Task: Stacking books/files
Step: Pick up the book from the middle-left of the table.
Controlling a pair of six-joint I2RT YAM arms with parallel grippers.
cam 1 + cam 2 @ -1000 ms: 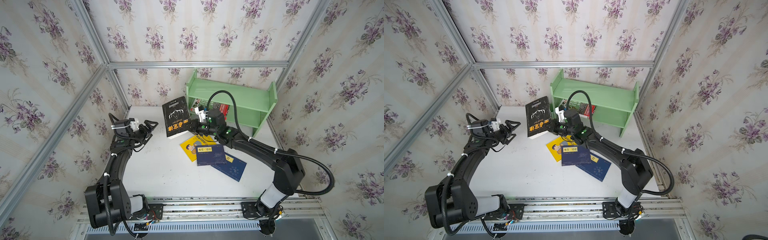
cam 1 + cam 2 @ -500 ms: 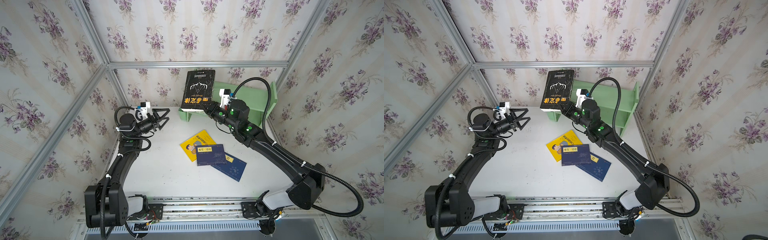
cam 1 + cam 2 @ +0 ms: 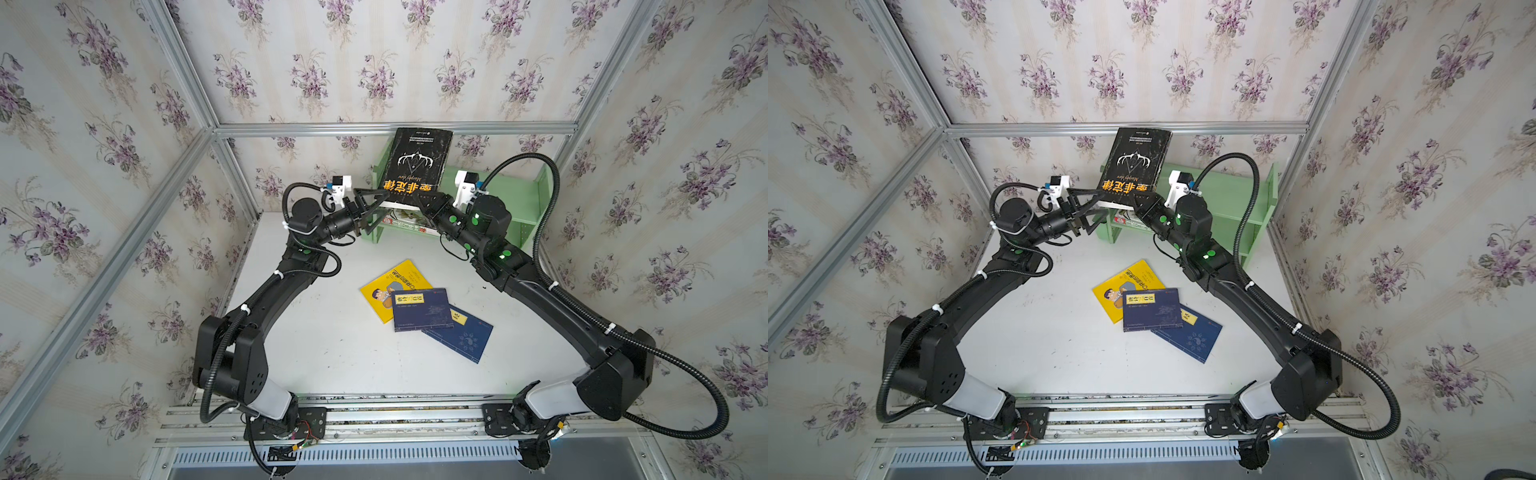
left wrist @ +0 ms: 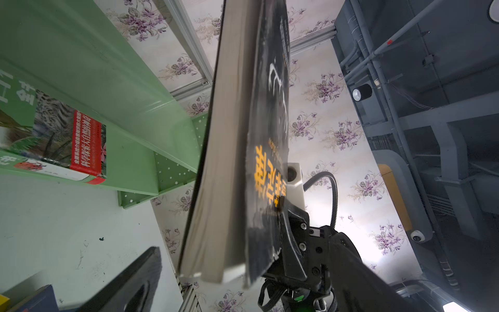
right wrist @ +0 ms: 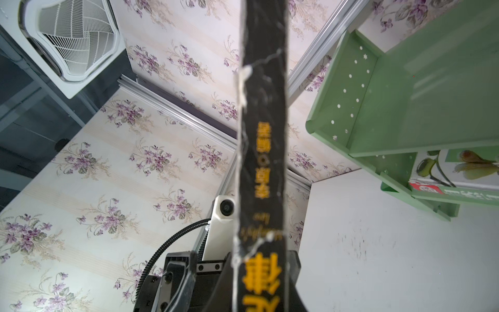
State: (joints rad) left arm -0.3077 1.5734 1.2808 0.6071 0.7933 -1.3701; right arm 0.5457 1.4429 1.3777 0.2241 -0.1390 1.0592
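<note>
Left tool [image 3: 379, 205] wide; right tool [image 3: 420, 200] tight

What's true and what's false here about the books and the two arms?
The right end effector grips the black book, held up in the air. True.
The left end effector is clamped on that book. False: its jaws stand open.
The yellow book lies on top of the others. False: a navy book overlaps it.
A green plant book lies inside the green shelf. True.
</note>
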